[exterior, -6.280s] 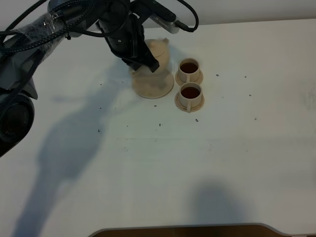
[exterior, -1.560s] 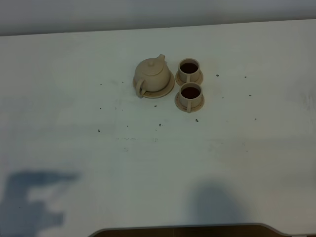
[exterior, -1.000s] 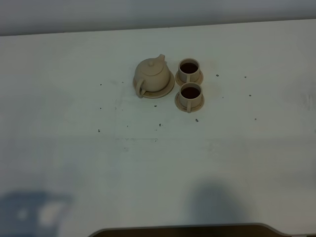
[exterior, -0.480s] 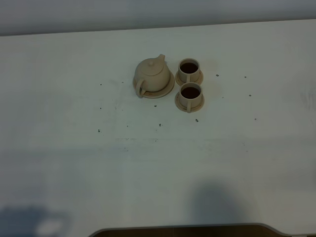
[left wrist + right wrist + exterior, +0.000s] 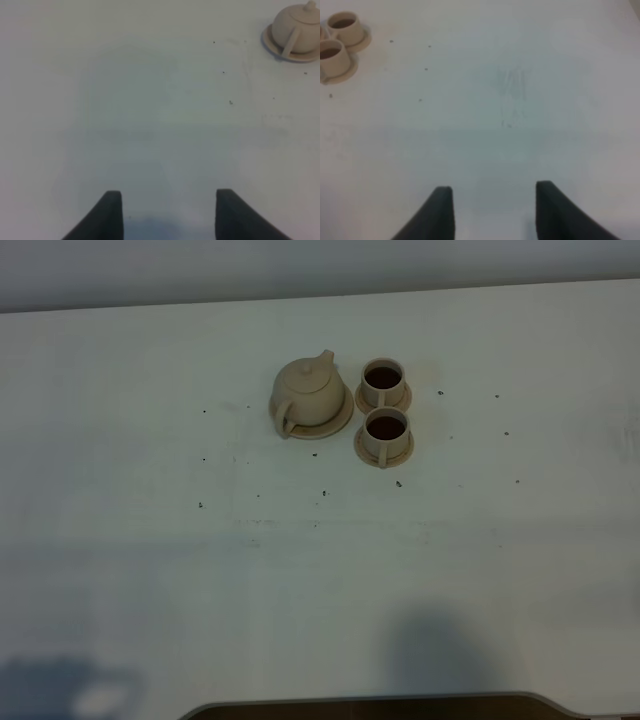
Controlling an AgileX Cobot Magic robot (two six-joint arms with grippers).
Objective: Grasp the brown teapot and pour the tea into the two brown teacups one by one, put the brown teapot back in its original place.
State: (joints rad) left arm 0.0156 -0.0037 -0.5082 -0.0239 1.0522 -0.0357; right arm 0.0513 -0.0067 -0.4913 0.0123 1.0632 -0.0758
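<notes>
Brown teapot [image 5: 307,392] sits on its saucer [image 5: 340,421] beside two tea-filled teacups [image 5: 384,408]; both end effectors, left [image 5: 169,212] and right [image 5: 494,210], stand spread and empty. Task looks finished; nothing remains.

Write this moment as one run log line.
teapot: on saucer | cups: both filled | left hand: open, empty | right hand: open, empty

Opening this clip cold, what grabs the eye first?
A small tea set alone on the white table: the brown teapot sitting on its wide saucer, and just right of it two teacups on small saucers, both holding dark tea. Both grippers hang open over bare tabletop, away from the set.
</notes>
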